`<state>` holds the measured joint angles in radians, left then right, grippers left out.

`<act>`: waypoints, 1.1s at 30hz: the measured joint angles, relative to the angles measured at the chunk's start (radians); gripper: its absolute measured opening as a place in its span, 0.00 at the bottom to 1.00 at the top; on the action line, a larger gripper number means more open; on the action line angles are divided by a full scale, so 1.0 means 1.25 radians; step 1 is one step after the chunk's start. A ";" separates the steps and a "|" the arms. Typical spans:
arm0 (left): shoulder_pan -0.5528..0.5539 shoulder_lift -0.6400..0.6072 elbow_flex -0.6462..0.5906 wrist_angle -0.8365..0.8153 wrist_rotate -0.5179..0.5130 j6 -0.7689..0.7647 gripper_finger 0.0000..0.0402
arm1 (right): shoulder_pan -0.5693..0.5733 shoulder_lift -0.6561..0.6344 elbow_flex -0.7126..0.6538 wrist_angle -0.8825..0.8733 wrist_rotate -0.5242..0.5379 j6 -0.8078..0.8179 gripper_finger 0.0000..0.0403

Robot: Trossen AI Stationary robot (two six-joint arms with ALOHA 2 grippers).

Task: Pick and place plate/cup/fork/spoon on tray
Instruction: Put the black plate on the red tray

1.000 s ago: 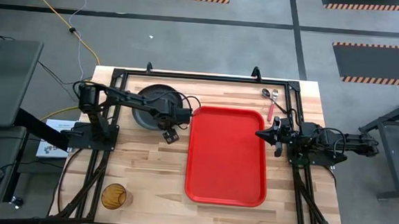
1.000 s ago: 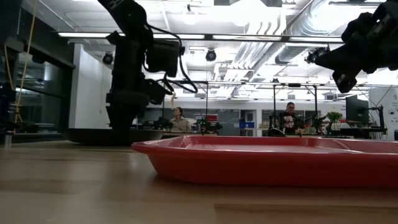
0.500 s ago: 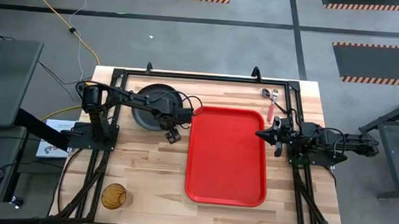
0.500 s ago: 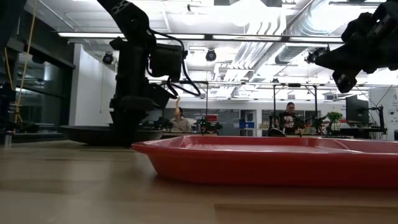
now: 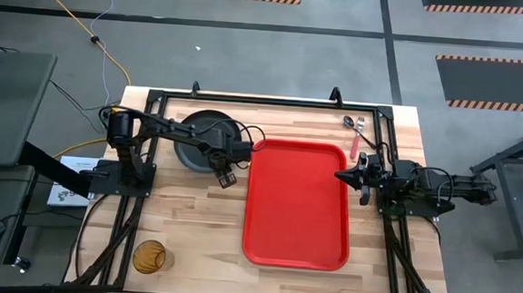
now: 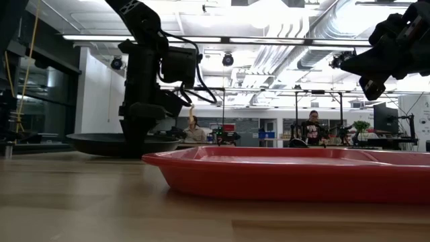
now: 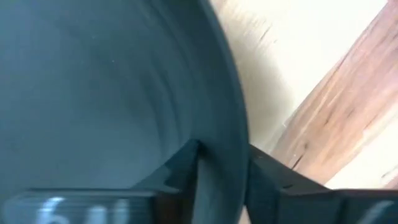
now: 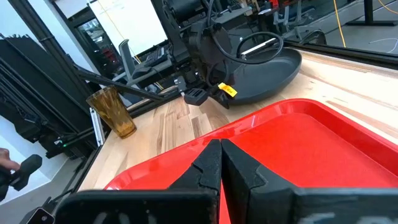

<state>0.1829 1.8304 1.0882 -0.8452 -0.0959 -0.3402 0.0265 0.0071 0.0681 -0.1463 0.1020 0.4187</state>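
tray: red tray point(image 5: 296, 203) sits mid-desk with nothing on it as far as I can see from above; so none of the four items is placed yet
plate: dark plate point(image 5: 198, 139) is just left of the tray's far corner; in the low view one edge looks raised off the desk point(image 5: 184, 224), so I'd say this is the pick in hand
left gripper: my left gripper point(image 5: 222, 153) is on the plate's tray-side rim; the left wrist view shows its fingers point(image 7: 273, 183) pinched either side of the rim
right gripper: right gripper point(image 5: 349, 176) hangs over the tray's right edge, pressed together on nothing; just waiting
cup: amber cup point(image 5: 149, 257) stands upright near the front-left desk corner, well apart from the tray; untouched
fork + spoon: fork point(image 5: 355, 140) and spoon point(image 5: 348, 122) lie side by side at the far right, just past the tray's far corner; both still to do
hard to see: the arm covers part of the plate from above; can't tell if the whole plate is clear of the desk; cutlery doesn't show in the low view
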 joint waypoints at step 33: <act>0.016 -0.099 0.089 -0.138 -0.140 0.118 0.01 | 0.000 0.000 0.000 0.000 0.000 0.000 0.00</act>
<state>0.2035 1.7071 1.1990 -1.0181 -0.2713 -0.1928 0.0269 0.0071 0.0681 -0.1463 0.1019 0.4191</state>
